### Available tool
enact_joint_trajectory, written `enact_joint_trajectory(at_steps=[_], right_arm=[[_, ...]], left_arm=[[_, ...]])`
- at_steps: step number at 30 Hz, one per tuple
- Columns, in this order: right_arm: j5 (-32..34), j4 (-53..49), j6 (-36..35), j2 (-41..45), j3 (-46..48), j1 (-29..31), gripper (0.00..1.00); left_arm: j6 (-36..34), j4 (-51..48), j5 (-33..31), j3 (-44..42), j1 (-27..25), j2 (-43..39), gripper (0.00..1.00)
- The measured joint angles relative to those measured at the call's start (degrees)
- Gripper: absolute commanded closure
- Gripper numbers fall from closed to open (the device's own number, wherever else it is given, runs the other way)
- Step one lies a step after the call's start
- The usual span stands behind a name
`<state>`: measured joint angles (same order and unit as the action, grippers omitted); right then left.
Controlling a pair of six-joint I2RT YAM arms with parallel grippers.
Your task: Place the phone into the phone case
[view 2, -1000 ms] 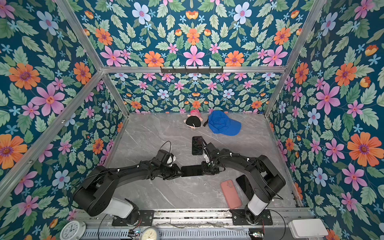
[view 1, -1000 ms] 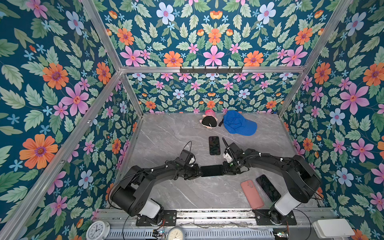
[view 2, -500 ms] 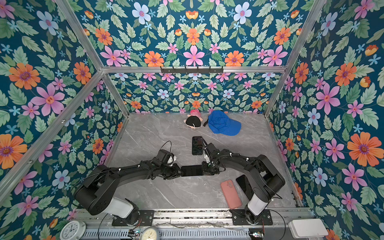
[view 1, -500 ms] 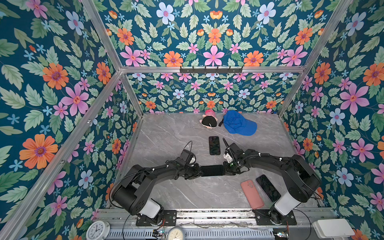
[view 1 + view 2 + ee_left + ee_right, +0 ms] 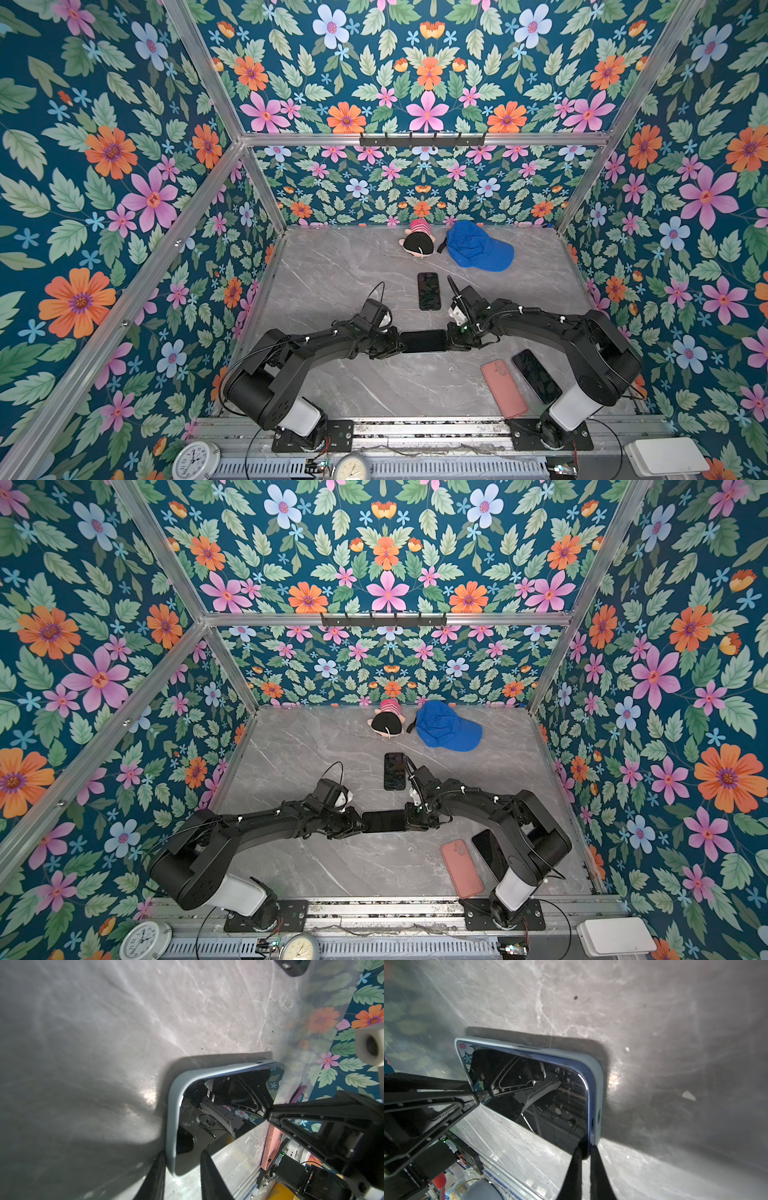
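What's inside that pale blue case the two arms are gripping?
A phone with a dark glossy screen fills the phone case; its blue edge shows beside the rim. The case's inner floor is hidden beneath it.

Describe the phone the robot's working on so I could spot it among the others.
On the marble table, look near the centre. The phone lies crosswise between the left hand and right hand, the only one rimmed by a pale blue case.
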<state>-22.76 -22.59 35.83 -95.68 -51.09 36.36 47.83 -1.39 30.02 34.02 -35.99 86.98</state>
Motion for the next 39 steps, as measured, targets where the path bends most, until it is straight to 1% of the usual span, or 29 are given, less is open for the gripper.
enact_joint_trajectory(at_steps=[11, 17, 20, 23, 27, 32, 35, 39], right_arm=[[-0.1, -0.1, 0.6, -0.1, 0.2, 0.0, 0.95], [2.2, -2.3, -1.0, 2.0, -0.8, 0.5, 0.91], [3.1, -4.5, -3.3, 4.3, -2.3, 1.2, 0.86], [5.5, -5.7, -5.4, 5.1, -4.1, 0.9, 0.76], [6.7, -7.3, -9.0, 3.0, -7.5, 0.5, 0.60], [6.6, -7.1, -13.4, -2.4, -12.2, -0.9, 0.43], [5.5, -7.0, -15.3, -5.2, -14.2, -2.0, 0.40], [3.8, -5.9, -17.4, -7.9, -15.3, -2.2, 0.39]], left_arm=[[0.0, -0.2, -0.1, 0.1, 0.0, 0.1, 0.69], [-1.8, -3.7, -2.2, 1.2, -0.4, -1.6, 0.67], [-3.1, -6.6, -3.2, 1.5, -0.5, -3.6, 0.63], [-3.5, -7.7, -3.6, 0.9, -0.5, -4.9, 0.60], [-3.4, -8.5, -3.5, -0.4, -0.7, -6.1, 0.56], [-2.7, -7.4, -3.0, -1.6, -2.5, -7.0, 0.55], [-1.5, -6.0, -2.7, -1.6, -4.0, -6.6, 0.56], [-0.2, -4.0, -2.1, -1.6, -5.0, -5.7, 0.58]])
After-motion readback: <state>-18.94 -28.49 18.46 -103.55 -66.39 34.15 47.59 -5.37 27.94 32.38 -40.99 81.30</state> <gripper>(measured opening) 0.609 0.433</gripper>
